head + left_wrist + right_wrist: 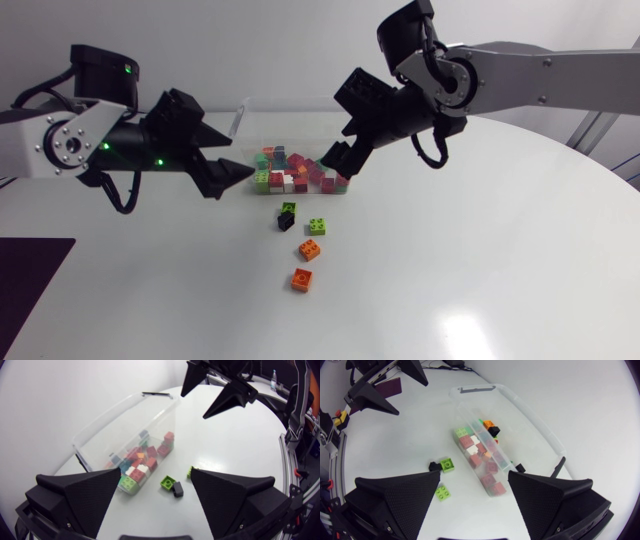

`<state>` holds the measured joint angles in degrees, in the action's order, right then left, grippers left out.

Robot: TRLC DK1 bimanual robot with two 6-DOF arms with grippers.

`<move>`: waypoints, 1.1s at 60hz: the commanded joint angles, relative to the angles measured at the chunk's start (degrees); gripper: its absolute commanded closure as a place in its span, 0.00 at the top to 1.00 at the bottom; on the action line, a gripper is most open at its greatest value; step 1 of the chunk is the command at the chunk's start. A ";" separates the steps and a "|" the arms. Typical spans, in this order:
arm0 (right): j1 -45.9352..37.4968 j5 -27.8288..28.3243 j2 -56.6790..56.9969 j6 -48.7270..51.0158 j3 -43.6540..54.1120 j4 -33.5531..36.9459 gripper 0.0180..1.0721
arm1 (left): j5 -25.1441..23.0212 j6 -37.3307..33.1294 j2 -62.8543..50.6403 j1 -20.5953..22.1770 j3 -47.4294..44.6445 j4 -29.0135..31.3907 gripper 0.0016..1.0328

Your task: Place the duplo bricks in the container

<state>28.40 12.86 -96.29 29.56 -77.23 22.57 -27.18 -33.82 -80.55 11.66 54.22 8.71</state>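
Left gripper [238,157] and right gripper [336,166] both open and empty near the container [125,425], so next up is grabbing a loose duplo brick [310,250] beside it.

The counter [480,280] is plain glossy white. On it I can see a lime-green brick [317,226], a bright orange brick [309,250], a deeper red-orange brick [301,280] and a green-and-black pair [287,214]. The container [107,425] is clear, see-through plastic, and the bricks inside [295,175] are mostly red, mixed with lime green, white, orange and a touch of teal. The left gripper [156,472] and right gripper [474,474] are matte black on silver-grey arms with black joints, and the left arm [40,140] shows small green lights [128,70].
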 commanded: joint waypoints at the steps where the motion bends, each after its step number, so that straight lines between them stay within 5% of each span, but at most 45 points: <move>1: 0.34 1.29 0.93 3.57 4.11 1.08 0.94 | -0.68 -4.50 1.01 1.79 -3.50 1.05 0.93; 20: 1.74 3.48 -1.09 10.17 10.17 1.08 0.94 | -0.68 -15.31 -4.52 12.60 -11.85 1.13 0.91; 52: 1.30 4.28 -14.45 17.02 7.71 -2.79 0.94 | -3.58 -25.15 -19.73 17.61 -9.83 -0.18 0.88; 66: 0.95 4.28 -18.58 18.78 4.37 -3.14 0.94 | -4.46 -25.41 -23.25 18.31 -7.28 -0.18 0.78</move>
<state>29.78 16.73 -112.84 46.50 -70.70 20.03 -30.26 -57.49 -101.91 29.45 44.93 8.88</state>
